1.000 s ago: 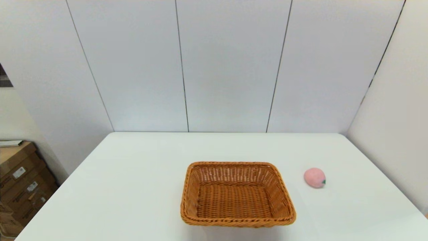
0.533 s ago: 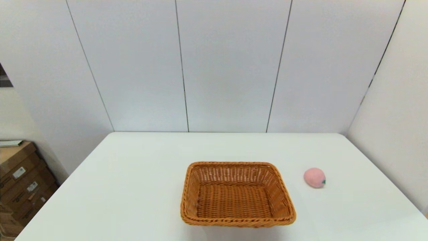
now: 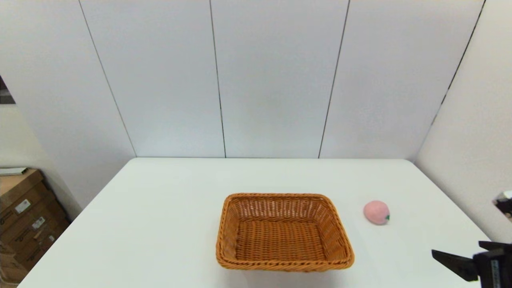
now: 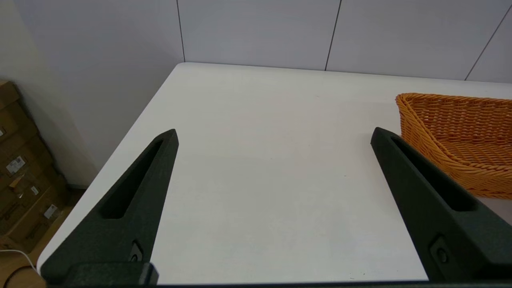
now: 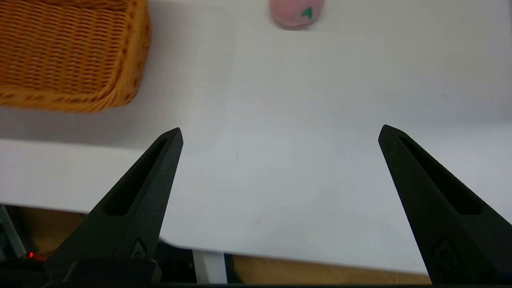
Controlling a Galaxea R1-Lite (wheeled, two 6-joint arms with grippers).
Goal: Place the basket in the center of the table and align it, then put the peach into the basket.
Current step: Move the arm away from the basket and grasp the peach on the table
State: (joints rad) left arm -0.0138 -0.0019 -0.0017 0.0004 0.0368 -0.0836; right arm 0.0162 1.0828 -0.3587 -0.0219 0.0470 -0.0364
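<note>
The orange-brown wicker basket (image 3: 285, 265) sits empty near the middle of the white table (image 3: 160, 224), close to the front edge. To its right lies the pink peach (image 3: 376, 212), apart from the basket, its green stem tip facing right. My right gripper (image 5: 280, 134) hangs open over the table's front right edge, short of the peach (image 5: 295, 12) and right of the basket (image 5: 68, 52); one of its fingers (image 3: 456, 262) shows in the head view's lower right corner. My left gripper (image 4: 275, 131) is open over the table's left part, with the basket (image 4: 460, 132) beside it.
Stacked cardboard boxes (image 3: 24, 216) stand on the floor left of the table. Grey wall panels (image 3: 272, 80) close off the back, and a side wall (image 3: 472, 160) runs along the table's right edge.
My right gripper has come into the head view at the lower right corner. The basket and the peach have not moved.
</note>
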